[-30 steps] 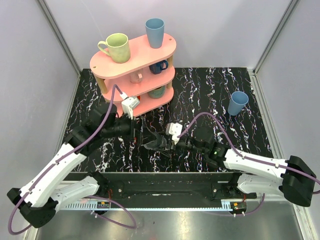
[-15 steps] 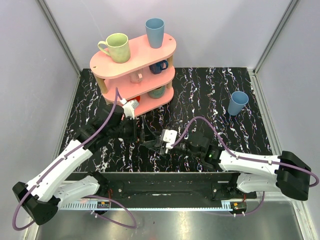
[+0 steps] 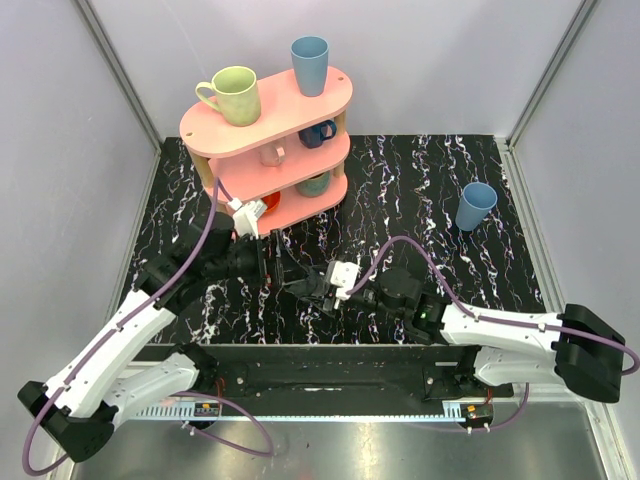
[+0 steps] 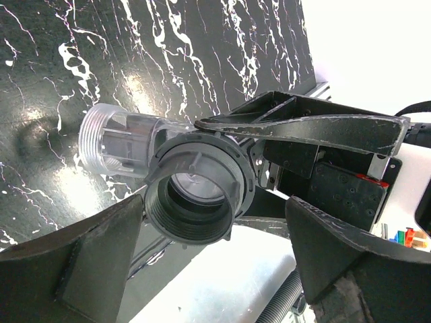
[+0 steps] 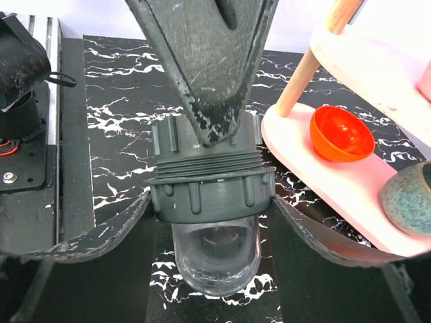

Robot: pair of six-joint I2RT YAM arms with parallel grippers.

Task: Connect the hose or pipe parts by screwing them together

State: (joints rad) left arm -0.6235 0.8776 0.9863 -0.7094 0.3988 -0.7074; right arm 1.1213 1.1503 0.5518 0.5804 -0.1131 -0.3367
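- Walls hem the bench [image 3: 400, 180] at 9, 12 and 3 o'clock, and the front rail sits close at 6 o'clock under both arms.
- It's tight up top: the shelf [image 3: 280, 115] stands near, at 12 o'clock of the left pincer [image 3: 282, 268].
- The room is out toward 2 and 3 o'clock, with only a blue cup [image 3: 475, 206] there, well apart.
- The right pincer [image 5: 210, 202] is clamped on the collar [image 4: 195, 188], one finger on each flank.
- The clear fitting [image 4: 114, 138] pokes out of the collar's far side toward 10 o'clock in the left wrist view.
- The left pincer is spread wide with the collar between its fingers. I can't tell whether they touch it.
- Both parts are at the front middle of the bench, at 6 o'clock of the shelf.
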